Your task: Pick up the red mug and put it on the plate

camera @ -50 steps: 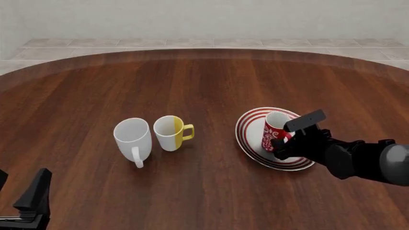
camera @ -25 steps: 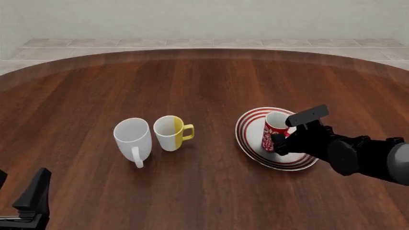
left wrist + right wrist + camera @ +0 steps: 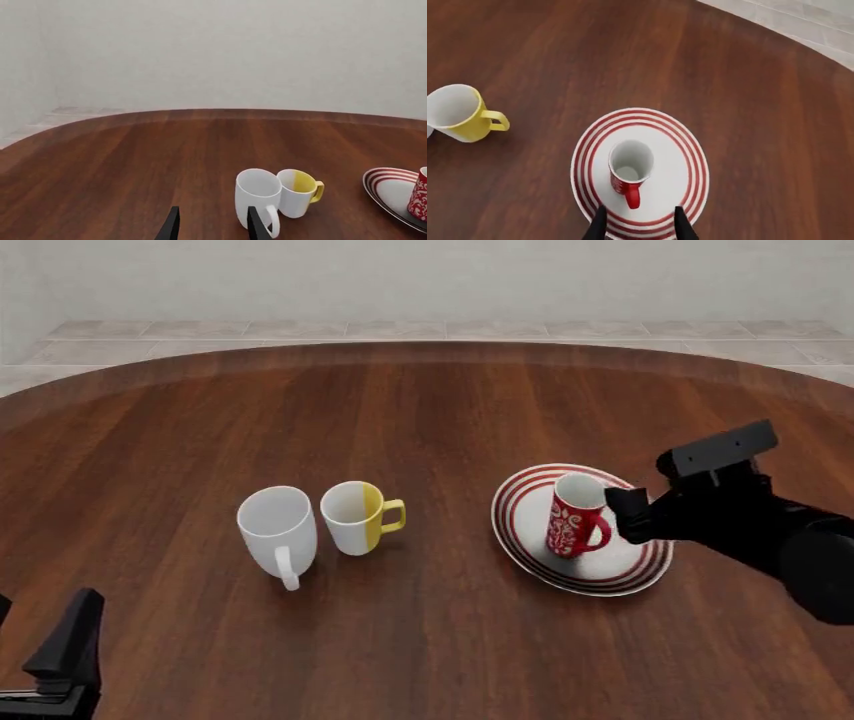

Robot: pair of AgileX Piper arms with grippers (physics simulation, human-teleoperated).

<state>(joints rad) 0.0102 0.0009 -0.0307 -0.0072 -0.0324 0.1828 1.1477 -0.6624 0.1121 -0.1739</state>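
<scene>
The red mug (image 3: pixel 574 516) (image 3: pixel 630 166) stands upright on the plate (image 3: pixel 627 562) (image 3: pixel 675 165), its handle turned toward my right gripper. That right gripper (image 3: pixel 630 518) (image 3: pixel 639 227) is open, lifted a little and just to the right of the mug, touching nothing. In the right wrist view the handle's end lies just ahead of the spread fingers (image 3: pixel 684 226). My left gripper (image 3: pixel 67 655) (image 3: pixel 212 227) is open and empty at the table's near left corner. The left wrist view catches the plate (image 3: pixel 385 186) and a sliver of the red mug (image 3: pixel 420 195) at the picture's edge.
A plain white mug (image 3: pixel 278 525) (image 3: pixel 259 192) and a half-yellow, half-white mug (image 3: pixel 358 517) (image 3: pixel 297 192) (image 3: pixel 455 114) stand side by side left of the plate. The round wooden table's far edge (image 3: pixel 427 348) borders a tiled floor.
My right gripper has let go of the red mug and drawn back to the right and upward. The mug stays upright on the plate. The left arm has not moved.
</scene>
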